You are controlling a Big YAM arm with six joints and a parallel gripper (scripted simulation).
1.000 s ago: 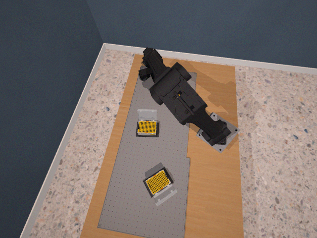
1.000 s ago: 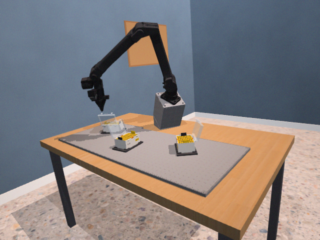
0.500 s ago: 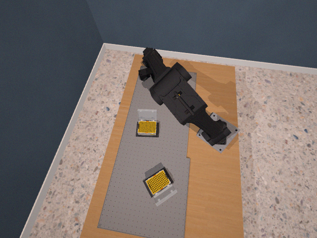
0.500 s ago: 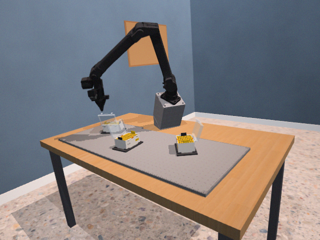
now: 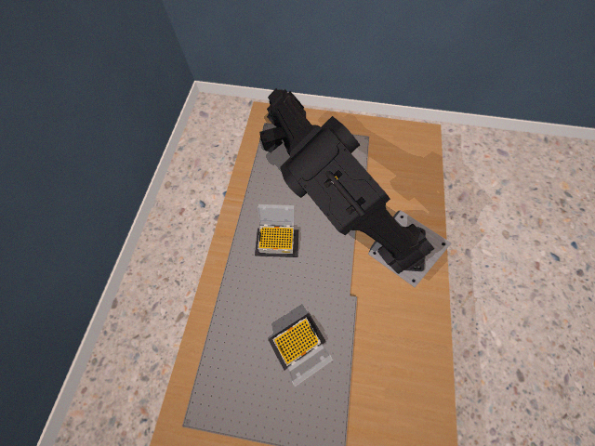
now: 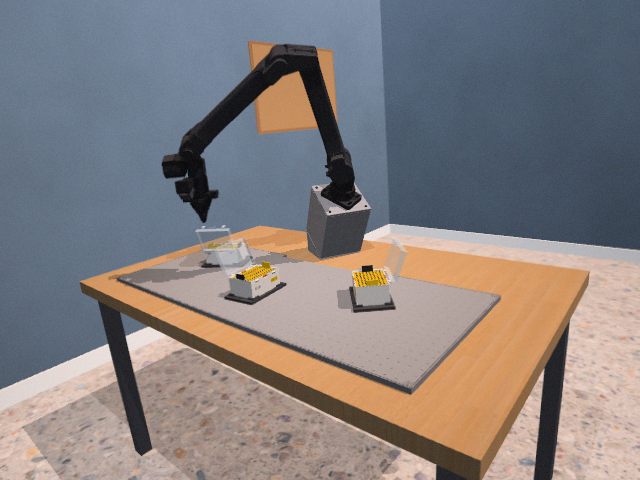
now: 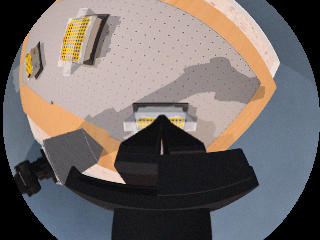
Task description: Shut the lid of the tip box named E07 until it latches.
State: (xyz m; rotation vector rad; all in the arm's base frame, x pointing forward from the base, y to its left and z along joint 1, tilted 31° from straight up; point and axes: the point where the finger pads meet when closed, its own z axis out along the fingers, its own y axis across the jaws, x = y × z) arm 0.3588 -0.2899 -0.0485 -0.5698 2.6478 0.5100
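Three white tip boxes with yellow tips stand on black holder plates on the grey perforated mat point(image 5: 249, 384) point(image 6: 372, 341). All three clear lids are open. The far box point(image 6: 221, 254) has its lid point(image 6: 212, 236) upright. It is hidden under the arm in the top view. My gripper point(image 6: 203, 217) point(image 7: 160, 135) is shut and empty. It points down, a little above that lid's top edge. The middle box point(image 5: 274, 238) point(image 6: 253, 281) point(image 7: 80, 39) and the third box point(image 5: 296, 340) point(image 6: 371, 287) point(image 7: 32, 60) stand apart from the gripper. I cannot read the ID stickers.
The arm's grey base block point(image 6: 338, 222) point(image 5: 422, 261) stands on the wooden table point(image 6: 516, 320) beside the mat. The arm point(image 5: 331, 182) arches high over the mat's far end. An orange panel point(image 6: 281, 108) hangs on the wall behind.
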